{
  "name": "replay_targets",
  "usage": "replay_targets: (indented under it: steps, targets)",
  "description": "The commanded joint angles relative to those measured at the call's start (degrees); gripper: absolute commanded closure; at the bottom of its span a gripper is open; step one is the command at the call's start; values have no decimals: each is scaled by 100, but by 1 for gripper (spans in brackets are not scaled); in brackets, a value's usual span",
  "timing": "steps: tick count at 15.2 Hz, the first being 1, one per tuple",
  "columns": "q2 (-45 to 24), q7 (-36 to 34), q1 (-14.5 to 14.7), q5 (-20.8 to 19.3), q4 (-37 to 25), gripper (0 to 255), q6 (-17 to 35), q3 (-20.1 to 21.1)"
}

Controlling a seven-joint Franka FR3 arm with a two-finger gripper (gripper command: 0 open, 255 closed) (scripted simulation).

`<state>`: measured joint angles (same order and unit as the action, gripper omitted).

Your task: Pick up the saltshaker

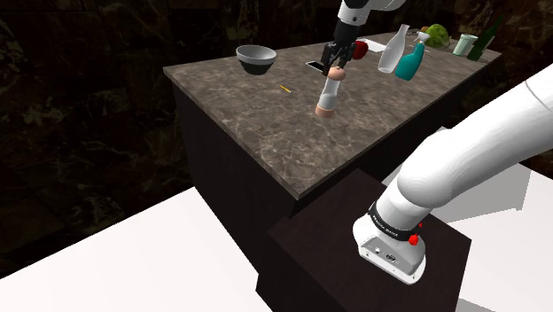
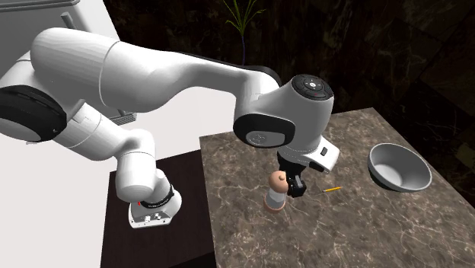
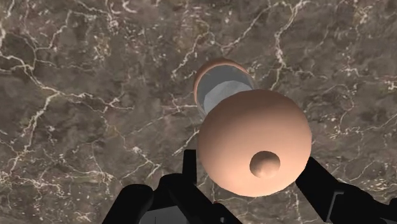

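1. The tool holds the saltshaker by its head. In the wrist view one black finger lies against each side of the round top, so the jaws stand narrowed to the width of that dome.
2. The grip sits high, probably because the head is the widest, most reachable part from above and bulges enough to keep the shaker from slipping down through the fingers.
3. The saltshaker stands near the middle of the table, directly under the arm's wrist. Whether its foot rests on the top or hangs just clear of it I cannot tell.
4. It leans a little off the tool's axis in the wrist view. A smooth sphere gives the flat fingers little to square up against, so I judge it may swing when raised.
5. The shaker has a matte peach ball head with a small knob on top, a pale translucent waist and a peach foot.
6. The table top is dark brown stone with pale veins, on a plain dark base.
7. A smooth grey bowl and a thin yellow stick lie well apart from the shaker, leaving the lift path free.
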<state>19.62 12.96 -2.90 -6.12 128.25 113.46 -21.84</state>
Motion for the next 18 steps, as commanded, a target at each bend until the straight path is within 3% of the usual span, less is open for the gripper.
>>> replay_targets:
  steps: [1,18]
  targets:
    - [15,-10,-1,-5,24,255,-2,6]
    - [73,-23,38,38,-1091,255,-1174,108]
